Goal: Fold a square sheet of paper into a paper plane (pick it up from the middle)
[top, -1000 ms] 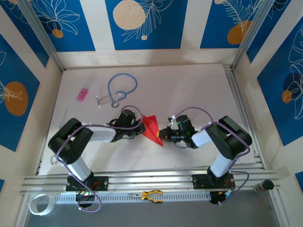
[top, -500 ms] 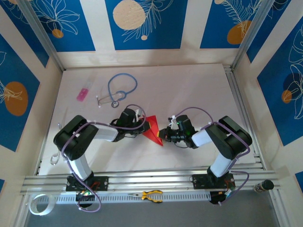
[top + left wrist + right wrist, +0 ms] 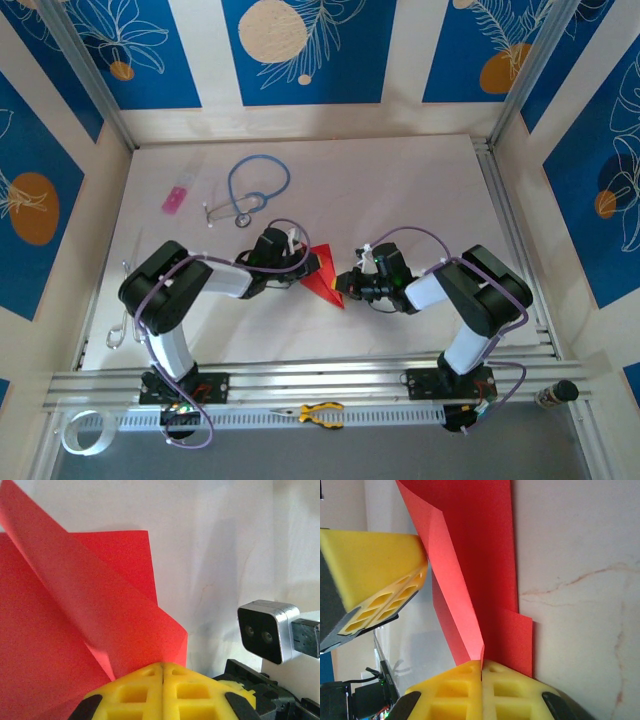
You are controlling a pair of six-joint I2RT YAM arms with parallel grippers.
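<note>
Paper (image 3: 322, 275), bright red and partly folded, lies near the middle of a white table (image 3: 400, 190), pinched by the right gripper only, with the left's closed tips against it. The two black arms reach inward from the near edge and meet over it. The left gripper (image 3: 312, 266) sits at the paper's left edge. In its wrist view, the left gripper (image 3: 163, 667) has its yellow pads pressed fully together against a raised fold of the paper (image 3: 75, 630), which stands up off the table. The right gripper (image 3: 343, 285) sits at the paper's near right corner. In its own view, the right gripper (image 3: 482, 664) is closed tight on a creased flap of the paper (image 3: 470, 555). A blue stethoscope (image 3: 240, 208) lies on the far left of the table. Yellow-handled pliers (image 3: 320, 412) rest on the near rail. A small pink item (image 3: 175, 199) lies left of the stethoscope.
</note>
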